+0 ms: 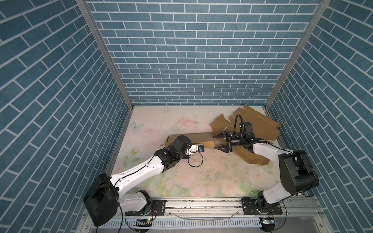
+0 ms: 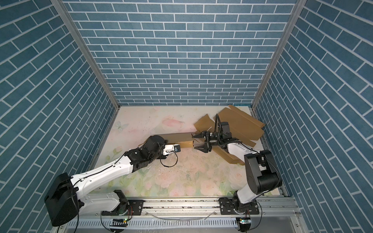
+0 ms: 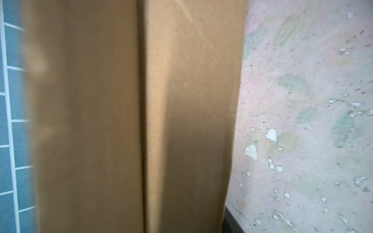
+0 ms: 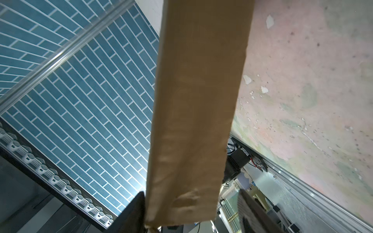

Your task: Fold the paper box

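Sitting inside left gripper: paper box [image 1: 193,138]

I see left arm [image 1: 141,171] and right arm [image 1: 268,150]: white shells, black joints, black cables; right gripper [image 1: 214,142] black, fingers [image 1: 219,135] wedge-shaped.

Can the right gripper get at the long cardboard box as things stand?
Likely yes. The right gripper is open at the end of the long cardboard box, which runs between its jaws in the right wrist view; nothing blocks it.
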You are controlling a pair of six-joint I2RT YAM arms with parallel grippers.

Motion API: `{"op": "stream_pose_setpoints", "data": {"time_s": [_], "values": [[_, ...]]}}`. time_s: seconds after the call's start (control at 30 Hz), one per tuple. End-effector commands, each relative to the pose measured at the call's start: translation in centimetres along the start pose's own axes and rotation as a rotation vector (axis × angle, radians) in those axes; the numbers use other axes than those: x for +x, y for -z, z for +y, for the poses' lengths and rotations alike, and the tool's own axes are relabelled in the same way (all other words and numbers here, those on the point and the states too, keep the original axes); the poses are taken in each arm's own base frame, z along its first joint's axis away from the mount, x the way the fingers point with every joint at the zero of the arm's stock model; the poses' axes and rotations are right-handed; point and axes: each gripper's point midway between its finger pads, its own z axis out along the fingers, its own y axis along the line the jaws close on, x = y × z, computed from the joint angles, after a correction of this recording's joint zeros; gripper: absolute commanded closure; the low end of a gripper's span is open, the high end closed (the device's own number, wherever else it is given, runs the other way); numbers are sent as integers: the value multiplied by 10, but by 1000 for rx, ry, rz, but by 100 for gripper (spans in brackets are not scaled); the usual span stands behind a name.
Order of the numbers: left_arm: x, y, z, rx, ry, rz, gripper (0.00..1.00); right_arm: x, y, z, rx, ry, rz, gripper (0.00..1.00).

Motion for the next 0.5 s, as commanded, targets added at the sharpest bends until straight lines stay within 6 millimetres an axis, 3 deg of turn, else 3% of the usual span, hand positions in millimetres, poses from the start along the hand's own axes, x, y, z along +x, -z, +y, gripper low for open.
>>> {"op": "stream_pose_setpoints", "data": {"time_s": [0.0,0.23,0.47], "values": [[2,10,-7,122,72,10,58,0,25,11,2,81,-57,29],[-6,18,-19,330,164,31,59,-5,70,12,273,517,-291,28],[-14,12,-42,560,245,40,60,14,83,18,238,888,-410,25]]}}
